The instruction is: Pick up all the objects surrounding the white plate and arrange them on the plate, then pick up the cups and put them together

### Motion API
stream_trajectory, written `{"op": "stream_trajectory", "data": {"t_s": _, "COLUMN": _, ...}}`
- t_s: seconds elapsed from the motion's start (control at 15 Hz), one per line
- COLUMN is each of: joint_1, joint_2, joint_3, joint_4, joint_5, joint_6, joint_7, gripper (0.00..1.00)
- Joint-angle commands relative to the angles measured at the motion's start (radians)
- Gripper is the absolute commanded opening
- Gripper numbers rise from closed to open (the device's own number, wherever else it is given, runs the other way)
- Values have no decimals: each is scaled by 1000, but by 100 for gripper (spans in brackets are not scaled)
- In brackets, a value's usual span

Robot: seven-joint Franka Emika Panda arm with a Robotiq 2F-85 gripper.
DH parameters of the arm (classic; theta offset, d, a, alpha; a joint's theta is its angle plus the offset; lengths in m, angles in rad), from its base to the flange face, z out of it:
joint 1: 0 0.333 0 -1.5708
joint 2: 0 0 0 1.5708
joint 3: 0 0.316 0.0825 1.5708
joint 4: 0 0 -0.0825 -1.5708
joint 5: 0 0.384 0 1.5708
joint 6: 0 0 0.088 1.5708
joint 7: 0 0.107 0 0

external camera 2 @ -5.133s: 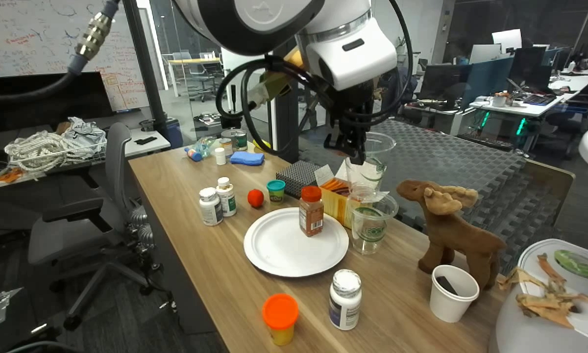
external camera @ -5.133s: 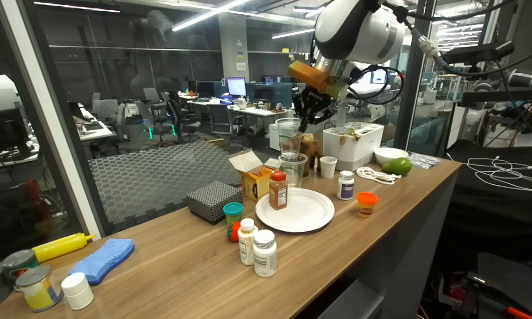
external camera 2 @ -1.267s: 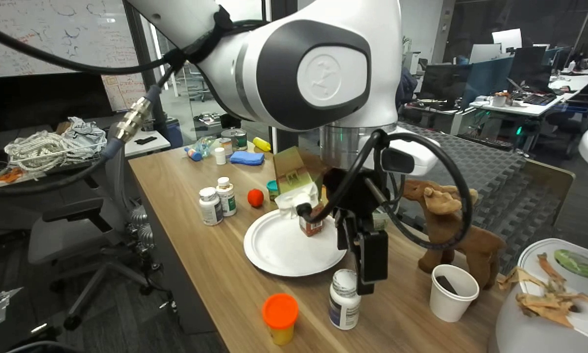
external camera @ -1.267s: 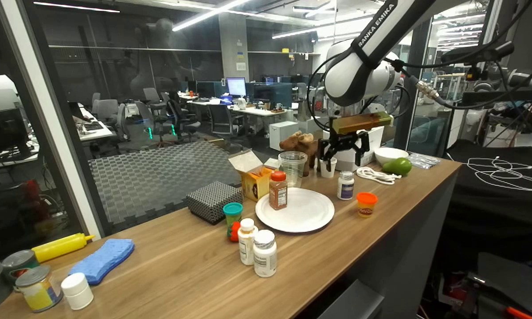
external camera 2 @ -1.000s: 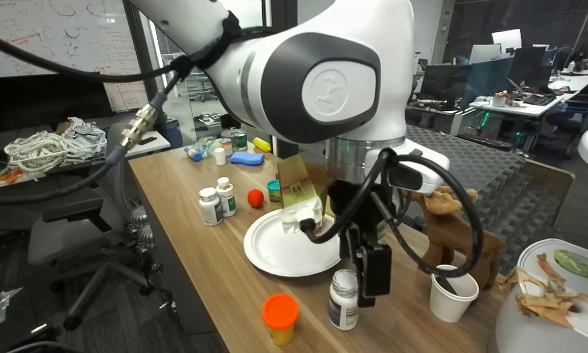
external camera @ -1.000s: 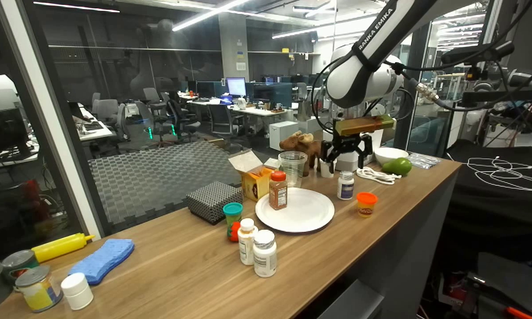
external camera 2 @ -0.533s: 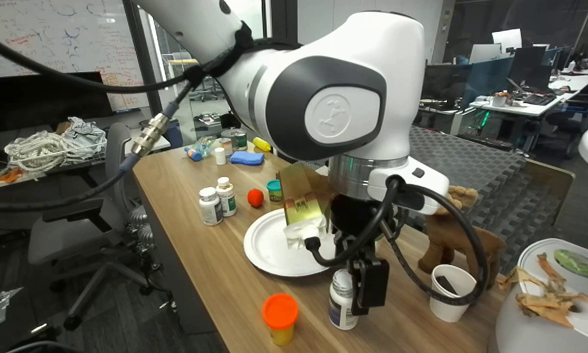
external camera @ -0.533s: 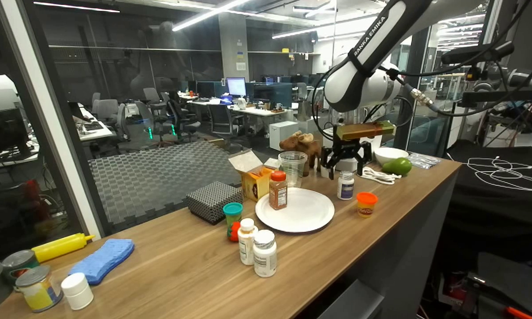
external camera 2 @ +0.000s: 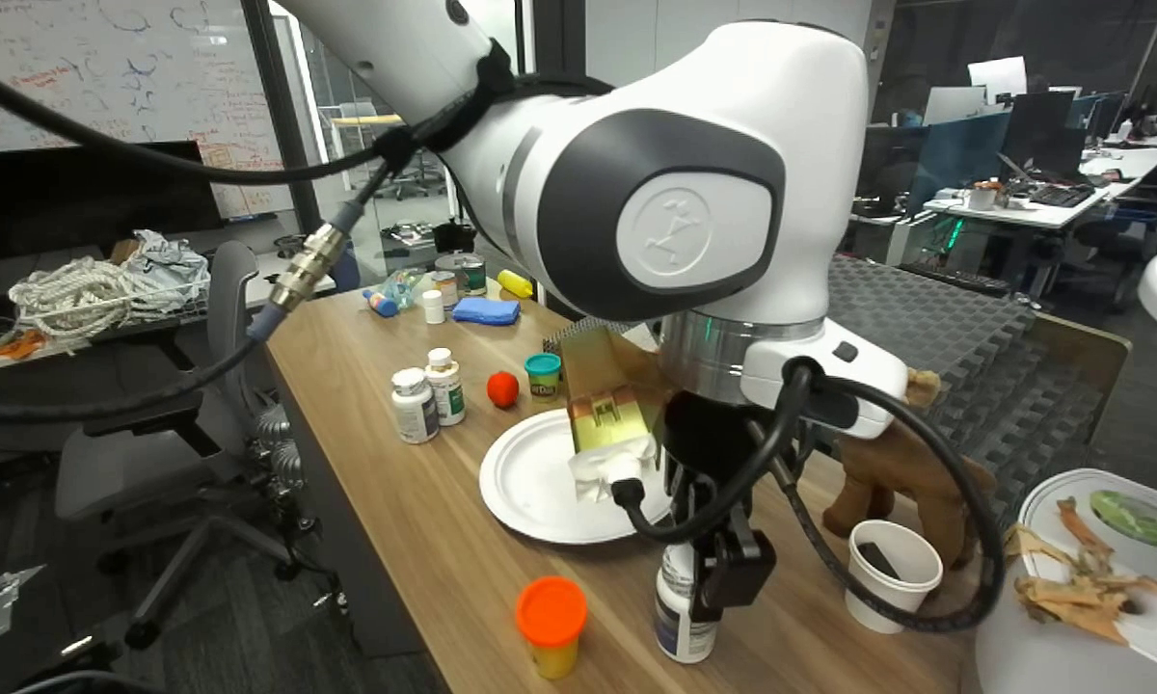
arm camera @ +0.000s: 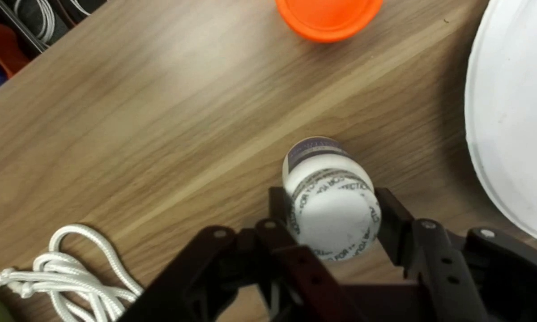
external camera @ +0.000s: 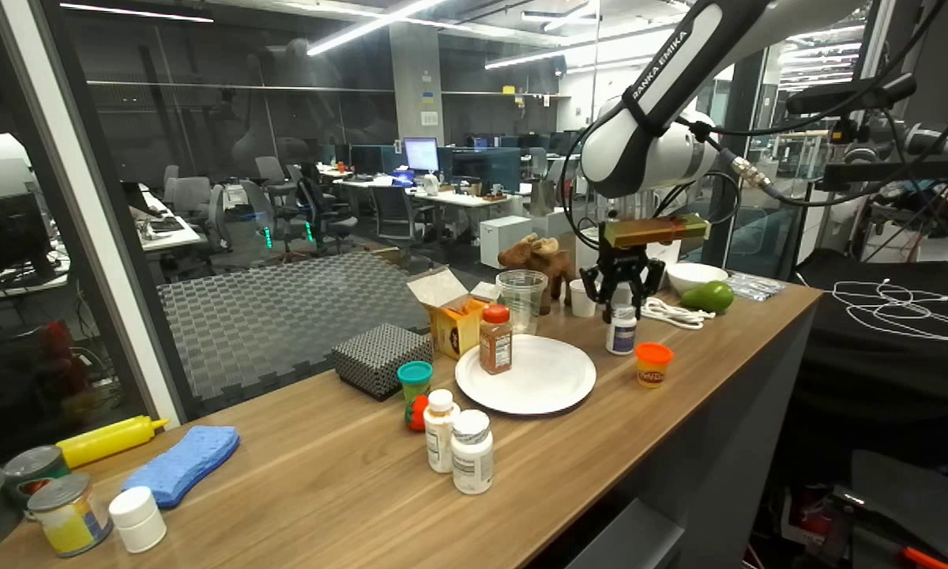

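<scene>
Around the upper part of the purple-labelled bottle, both fingers of the end effector lie against opposite sides, so I judge that it is grasping the bottle. The base still touches the desk; the bottle looks slightly tilted in an exterior view. That high hold on a smooth cap could let it swivel or slip once lifted. Near it stands the orange-lidded tub, which a sideways swing could knock over. Also near, but apart from the bottle, the white plate rests on the desk with the red-capped shaker upright on it: carried too low, the bottle could catch the rim and shove the plate, or topple the shaker. Further out, a loop of cable crosses in front of the white paper cup in an exterior view; if they are close in depth, which I cannot judge, a turn of the end effector might tip the cup.

Only the wrist view clearly shows a finger on each side of the cap; it leaves out the shaker and the clear cup, which stand plain in an exterior view. An exterior view also looks into the white paper cup, revealing a dark thing inside that the wrist view lacks.
</scene>
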Motion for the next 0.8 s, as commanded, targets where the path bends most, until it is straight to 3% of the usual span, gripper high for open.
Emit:
{"op": "stream_trajectory", "data": {"t_s": 0.0, "joint_1": 6, "joint_2": -39, "joint_3": -25, "joint_4": -11, "joint_5": -20, "joint_6": -17, "joint_7": 32, "gripper": 27}}
{"op": "stream_trajectory", "data": {"t_s": 0.33, "joint_1": 23, "joint_2": -99, "joint_3": -33, "joint_4": -8, "joint_5": -33, "joint_6": -52, "joint_7": 54, "gripper": 26}}
{"op": "stream_trajectory", "data": {"t_s": 0.73, "joint_1": 77, "joint_2": -104, "joint_3": 21, "joint_4": 85, "joint_5": -67, "joint_6": -161, "joint_7": 69, "gripper": 26}}
